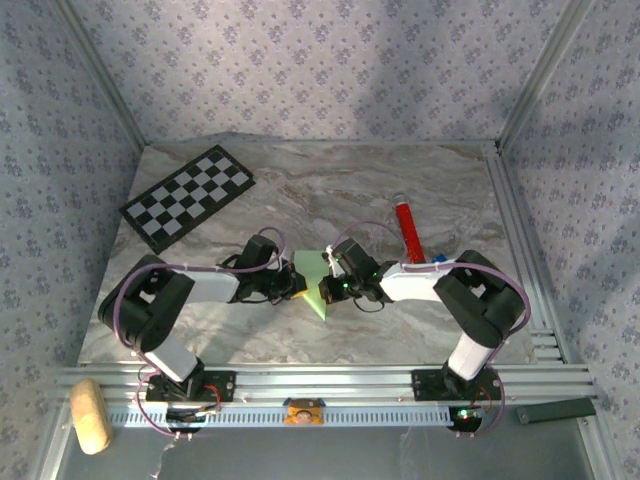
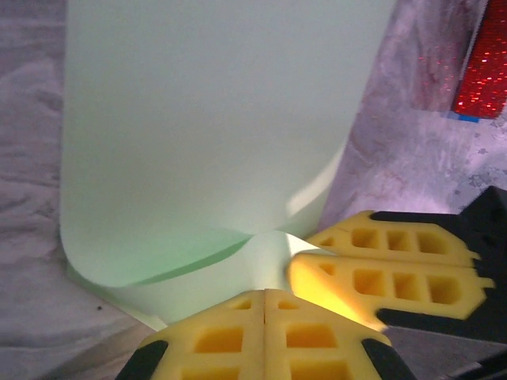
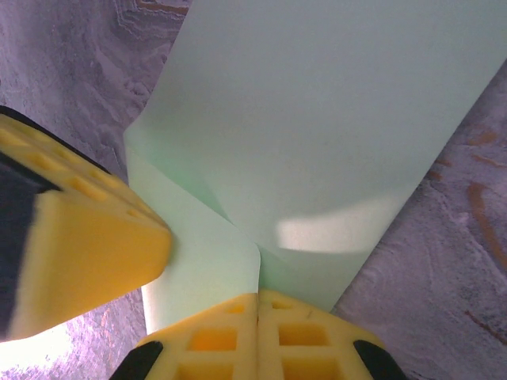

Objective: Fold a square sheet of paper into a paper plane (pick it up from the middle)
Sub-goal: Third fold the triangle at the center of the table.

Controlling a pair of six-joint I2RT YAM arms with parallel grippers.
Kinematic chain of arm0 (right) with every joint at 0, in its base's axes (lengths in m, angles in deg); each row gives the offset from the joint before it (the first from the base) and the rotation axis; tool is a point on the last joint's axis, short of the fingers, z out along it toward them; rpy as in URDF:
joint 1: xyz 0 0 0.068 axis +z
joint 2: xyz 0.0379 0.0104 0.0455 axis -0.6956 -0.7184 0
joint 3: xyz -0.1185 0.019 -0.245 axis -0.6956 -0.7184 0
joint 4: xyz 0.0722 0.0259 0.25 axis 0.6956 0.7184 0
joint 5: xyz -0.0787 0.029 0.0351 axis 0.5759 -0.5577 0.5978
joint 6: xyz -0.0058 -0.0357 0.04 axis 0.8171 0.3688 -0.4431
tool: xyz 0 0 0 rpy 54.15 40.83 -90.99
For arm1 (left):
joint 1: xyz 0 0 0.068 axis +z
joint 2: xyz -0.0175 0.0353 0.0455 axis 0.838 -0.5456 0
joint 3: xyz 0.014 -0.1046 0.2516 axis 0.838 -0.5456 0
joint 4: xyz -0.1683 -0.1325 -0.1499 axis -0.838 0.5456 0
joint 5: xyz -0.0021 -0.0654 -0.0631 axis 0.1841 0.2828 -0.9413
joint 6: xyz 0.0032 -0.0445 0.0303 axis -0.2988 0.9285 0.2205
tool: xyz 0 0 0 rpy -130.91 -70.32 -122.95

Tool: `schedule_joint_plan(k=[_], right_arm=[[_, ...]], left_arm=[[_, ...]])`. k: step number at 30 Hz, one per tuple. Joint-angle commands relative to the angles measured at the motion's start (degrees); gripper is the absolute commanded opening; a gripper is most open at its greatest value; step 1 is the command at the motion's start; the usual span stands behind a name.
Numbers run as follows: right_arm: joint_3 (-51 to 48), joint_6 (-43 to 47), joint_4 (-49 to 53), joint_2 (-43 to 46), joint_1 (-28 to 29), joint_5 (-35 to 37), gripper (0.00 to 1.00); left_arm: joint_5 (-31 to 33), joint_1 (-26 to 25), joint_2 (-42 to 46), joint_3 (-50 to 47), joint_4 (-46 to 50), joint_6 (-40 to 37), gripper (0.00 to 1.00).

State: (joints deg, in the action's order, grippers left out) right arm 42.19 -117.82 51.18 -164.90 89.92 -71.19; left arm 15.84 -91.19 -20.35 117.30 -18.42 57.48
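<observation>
Now: thin light green square paper sheet (image 1: pixel 313 283) mid-table, curled over in loose fold. At its 9 o'clock left gripper (image 2: pixel 264 309), at 3 o'clock right gripper (image 3: pixel 257 313), both pinched shut on its edges. Align edges squarely before pressing crease flat.

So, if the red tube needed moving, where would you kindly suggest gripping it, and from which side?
Probably at mid-length, coming down from above with the jaws across its narrow width. The red tube lies flat on the table, its long axis running roughly away from the arms, so a centred pinch should keep it level.
</observation>
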Motion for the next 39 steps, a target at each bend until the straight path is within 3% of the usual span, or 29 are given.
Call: schedule_joint_plan(k=[1,12,20,25,27,29,33,39], right_arm=[[-1.02,-0.88,3.12,-1.45,-0.25,2.61,0.02],[-0.19,-0.77,3.52,-1.08,-0.23,2.27,0.05],[1.20,-3.51,8.17,5.79,-1.47,3.67,0.28],[-0.13,-6.08,9.06,11.27,-2.45,-0.89,0.40],[-0.19,-6.39,7.80,12.03,-2.03,-5.51,0.38],[0.64,-6.35,7.25,11.16,-0.56,-9.60,0.28],[3.14,-6.39,10.38,7.79,2.43,-9.52,0.11],[7.00,-5.94,13.39,2.86,5.19,-8.42,0.05]], left_arm=[[0.75,-0.38,-1.63,-1.22,-1.39,-1.39,0.00],[2.79,-0.50,-2.57,-2.49,0.08,-2.23,0.00],[3.66,-0.54,-2.48,-1.69,1.49,-2.78,0.00],[4.10,-0.63,-2.24,-1.94,1.35,-2.61,0.00],[4.27,-0.63,-2.13,-2.06,1.20,-2.43,0.00],[4.36,-0.71,-2.15,-1.88,1.14,-2.35,0.00],[4.44,-0.73,-2.04,-1.77,1.32,-2.48,0.00],[4.36,-0.74,-2.15,-1.95,1.29,-2.52,0.00]])
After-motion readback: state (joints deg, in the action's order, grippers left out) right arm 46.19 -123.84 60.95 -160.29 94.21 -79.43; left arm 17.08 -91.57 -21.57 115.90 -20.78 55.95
